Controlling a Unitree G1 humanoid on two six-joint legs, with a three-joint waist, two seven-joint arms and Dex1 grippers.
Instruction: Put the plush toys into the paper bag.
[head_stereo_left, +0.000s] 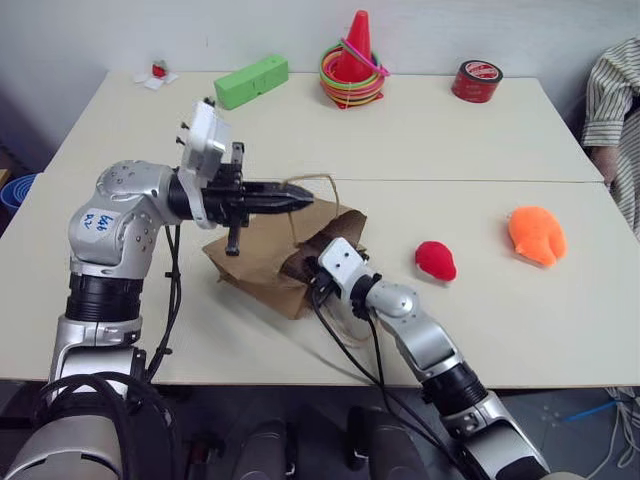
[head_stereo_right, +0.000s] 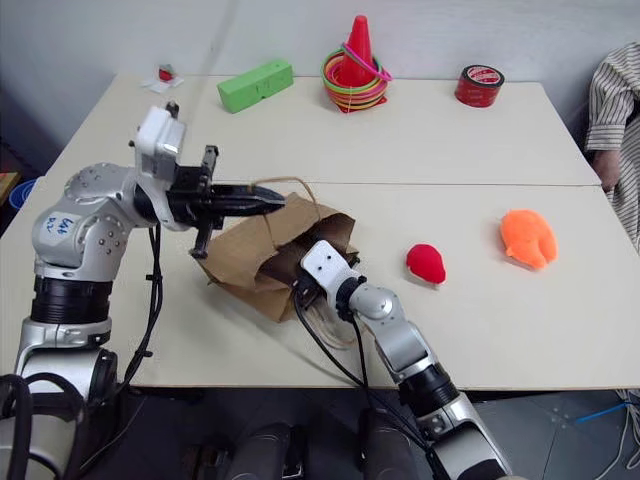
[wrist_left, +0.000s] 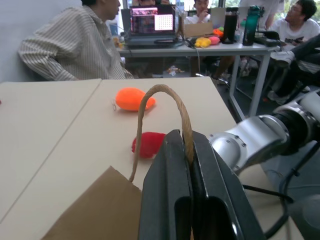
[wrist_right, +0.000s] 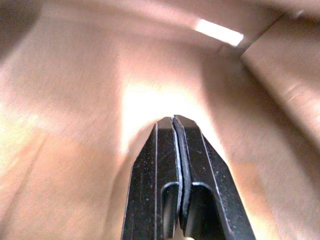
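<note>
Left wrist view: the left gripper (wrist_left: 189, 150) has its two black fingers pressed together on the tan loop handle (wrist_left: 162, 107) of the paper bag (head_stereo_left: 262, 262), the twisted cord rising in an arch just past the fingertips.
Likely reason for that hold: lifting one handle seems meant to keep the bag's mouth raised and open, since the bag otherwise lies slumped on its side on the table (head_stereo_left: 480, 140).
Right gripper (wrist_right: 176, 122): fingers closed flat against each other with nothing between them, pushed inside the bag; warm brown paper walls surround it, probably to spread the bag open from within.
Paper bag: brown kraft paper, creased and crumpled, mouth turned toward the right arm, thin and easily folded by the look of it.
Red plush toy (head_stereo_left: 435, 260): small, roundish, fuzzy; on the table near the bag, to its right, not touching it.
Orange plush toy (head_stereo_left: 536, 235): larger, lumpy, soft; further right of the bag, beyond the red one, well apart.
Progress: both toys lie outside the bag, so neither is packed yet.
Behind the bag: a green rectangular block (head_stereo_left: 250, 81), a red cone with coloured rings (head_stereo_left: 353, 65), and a red tape roll (head_stereo_left: 476, 81) along the far edge.
Right of the bag, at the table's side: a person's striped sleeve (head_stereo_left: 612, 95).
</note>
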